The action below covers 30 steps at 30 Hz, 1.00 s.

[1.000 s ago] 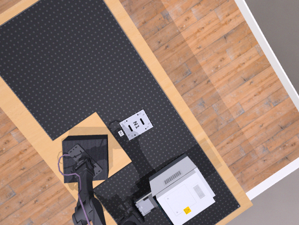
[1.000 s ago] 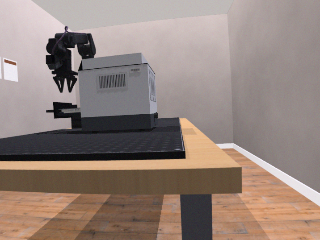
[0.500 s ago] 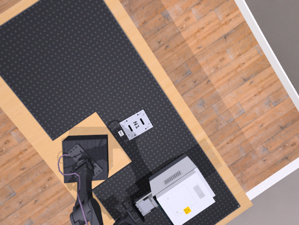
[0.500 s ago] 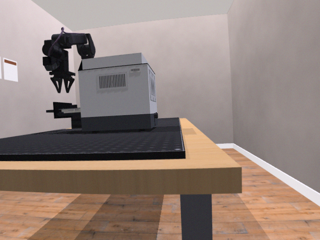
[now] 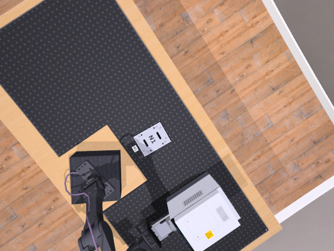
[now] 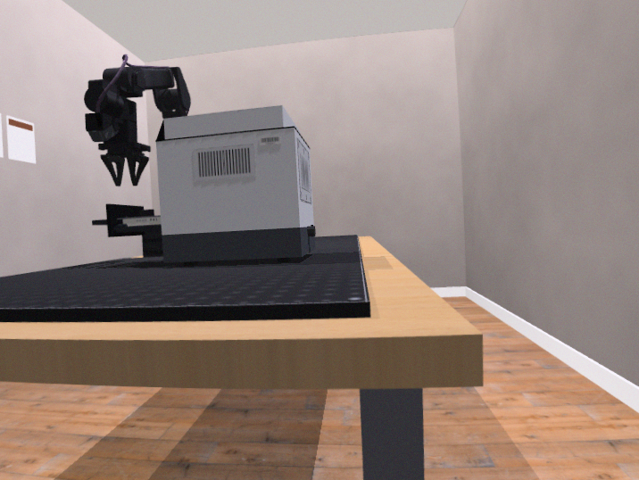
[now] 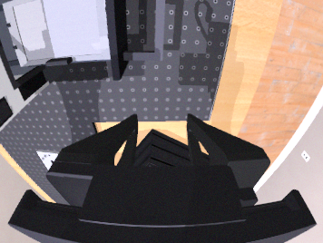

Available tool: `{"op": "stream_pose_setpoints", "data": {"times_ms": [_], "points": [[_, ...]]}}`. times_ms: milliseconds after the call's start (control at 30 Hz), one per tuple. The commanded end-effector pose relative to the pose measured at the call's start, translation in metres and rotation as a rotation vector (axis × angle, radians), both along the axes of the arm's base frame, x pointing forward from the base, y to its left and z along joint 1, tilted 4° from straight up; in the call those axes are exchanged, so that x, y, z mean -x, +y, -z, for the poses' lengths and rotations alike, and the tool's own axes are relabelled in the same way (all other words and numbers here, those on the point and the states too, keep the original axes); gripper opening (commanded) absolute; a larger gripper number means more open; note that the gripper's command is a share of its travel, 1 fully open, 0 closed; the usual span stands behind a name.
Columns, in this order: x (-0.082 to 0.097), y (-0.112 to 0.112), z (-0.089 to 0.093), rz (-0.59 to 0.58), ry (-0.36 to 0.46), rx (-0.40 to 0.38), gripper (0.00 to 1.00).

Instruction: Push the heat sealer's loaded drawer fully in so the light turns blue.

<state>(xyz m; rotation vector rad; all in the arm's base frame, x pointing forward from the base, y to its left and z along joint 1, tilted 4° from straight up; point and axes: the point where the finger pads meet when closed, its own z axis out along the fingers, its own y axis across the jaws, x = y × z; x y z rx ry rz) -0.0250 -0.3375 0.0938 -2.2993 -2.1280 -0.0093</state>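
Note:
The white and grey heat sealer (image 5: 199, 224) (image 6: 229, 195) stands upright on the dark mat. Its drawer (image 5: 163, 230) (image 6: 136, 221) sticks out from its front. The wrist view shows the drawer's pale inside (image 7: 79, 27), its dark front panel (image 7: 116, 41) and, beyond that, a handle (image 7: 159, 32). A lighter rectangle with a thin outline lies inside, but I cannot tell sheet from frame clearly; the picture's edge cuts it off. My gripper (image 6: 127, 184) (image 7: 161, 120) is partly open and empty, pointing down above the drawer's front, not touching it. The sealer's light is not in view.
A white plate marked N1 (image 5: 152, 138) lies on the mat (image 5: 94, 80), with a small N1 label (image 5: 135, 148) beside it. The arm's dark base block (image 5: 112, 164) stands on the wooden table part. The table edge (image 6: 310, 360) runs near the sealer.

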Motion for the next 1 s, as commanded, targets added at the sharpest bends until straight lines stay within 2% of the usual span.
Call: {"op": "stream_pose_setpoints", "data": {"times_ms": [0, 533, 600, 967], "points": [[-0.001, -0.005, -0.018, -0.007, -0.005, 0.05, 0.45], [-0.001, -0.005, -0.018, -0.007, -0.005, 0.05, 0.45], [0.003, -0.017, -0.003, 0.031, -0.024, 0.052, 0.45], [0.005, -0.048, 0.014, 0.041, -0.04, 0.065, 0.45]]}}
